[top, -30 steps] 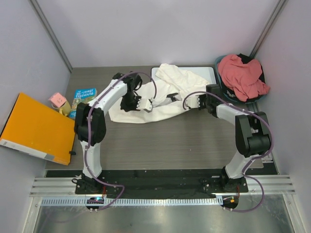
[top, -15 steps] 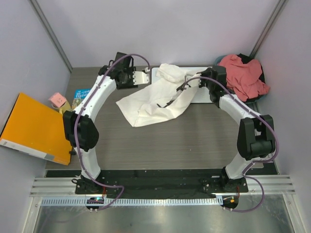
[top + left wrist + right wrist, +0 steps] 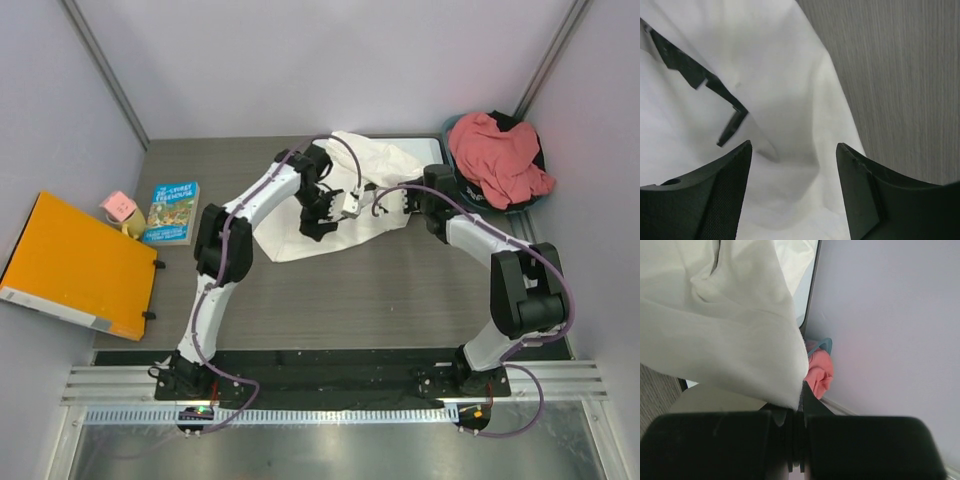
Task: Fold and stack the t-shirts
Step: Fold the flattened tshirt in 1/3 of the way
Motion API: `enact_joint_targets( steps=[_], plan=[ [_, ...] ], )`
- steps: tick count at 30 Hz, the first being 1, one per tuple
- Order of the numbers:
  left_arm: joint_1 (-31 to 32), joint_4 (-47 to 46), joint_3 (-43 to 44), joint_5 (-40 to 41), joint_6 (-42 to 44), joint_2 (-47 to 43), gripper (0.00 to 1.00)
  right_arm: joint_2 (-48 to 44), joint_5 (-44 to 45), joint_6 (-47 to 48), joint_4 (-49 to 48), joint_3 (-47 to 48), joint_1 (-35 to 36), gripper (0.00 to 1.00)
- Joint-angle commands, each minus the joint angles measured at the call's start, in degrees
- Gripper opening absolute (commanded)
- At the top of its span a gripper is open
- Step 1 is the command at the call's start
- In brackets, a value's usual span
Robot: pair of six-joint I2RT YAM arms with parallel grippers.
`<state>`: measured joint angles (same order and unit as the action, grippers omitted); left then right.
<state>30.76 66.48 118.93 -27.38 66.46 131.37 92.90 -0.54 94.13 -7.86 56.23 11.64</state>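
Top external view: a crumpled white t-shirt [image 3: 345,175] lies on the table [image 3: 400,290] near the middle of its far edge. It is spread partly over a whiteboard [image 3: 432,152], of which only the right end shows. A salmon pink t-shirt [image 3: 498,155] is heaped in a teal basket [image 3: 447,128] at the far right corner, apart from the white one.

The left gripper [image 3: 345,208] hangs over the near part of the white t-shirt. In the left wrist view its 2 fingers [image 3: 725,195] stand spread, with white cloth and bare table below the gap and nothing clasped between them.

The right gripper [image 3: 390,205] is at the shirt's right side. In the right wrist view its fingers [image 3: 799,407] are pressed together, pinching an edge of the white t-shirt [image 3: 715,330], which drapes away from them. Beyond the cloth a strip of the whiteboard [image 3: 801,287] and a bit of the pink t-shirt [image 3: 820,372] show.

Near the table's left edge lies a book [image 3: 172,212] with a small pink box [image 3: 118,206] beside it. An orange folder [image 3: 75,262] hangs over that edge.
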Motion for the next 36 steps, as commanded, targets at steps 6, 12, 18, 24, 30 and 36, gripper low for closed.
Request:
enact_joint_targets(
  steps=[6, 12, 18, 24, 30, 36],
  plan=[
    [-0.9, 13.1, 16.9, -11.6, 6.1, 8.4, 0.60, -3.4, 2.6, -2.7, -1.5, -0.9, 0.5, 0.01],
    [-0.9, 18.2, 15.1, -11.6, 8.9, 9.3, 0.59, -2.8, 2.7, -3.2, -0.9, 0.3, 0.5, 0.01],
    [-0.8, 18.9, 11.1, -9.3, 9.9, 9.2, 0.63, -1.9, 2.2, -2.8, -0.7, 1.9, 0.5, 0.01],
    [-0.7, 13.3, 7.9, -2.4, 3.7, 8.7, 0.00, -2.4, 1.9, -2.5, -0.7, 2.7, 0.4, 0.01],
    [-2.8, 5.5, 9.9, 9.9, -7.2, -0.9, 0.00, -3.6, 4.2, -1.3, -3.6, 3.4, -0.1, 0.01],
    [-3.5, -14.2, 4.6, 41.7, 1.4, -18.0, 0.00, -2.0, 7.7, -1.2, -14.5, 8.8, -1.0, 0.01]
  ],
)
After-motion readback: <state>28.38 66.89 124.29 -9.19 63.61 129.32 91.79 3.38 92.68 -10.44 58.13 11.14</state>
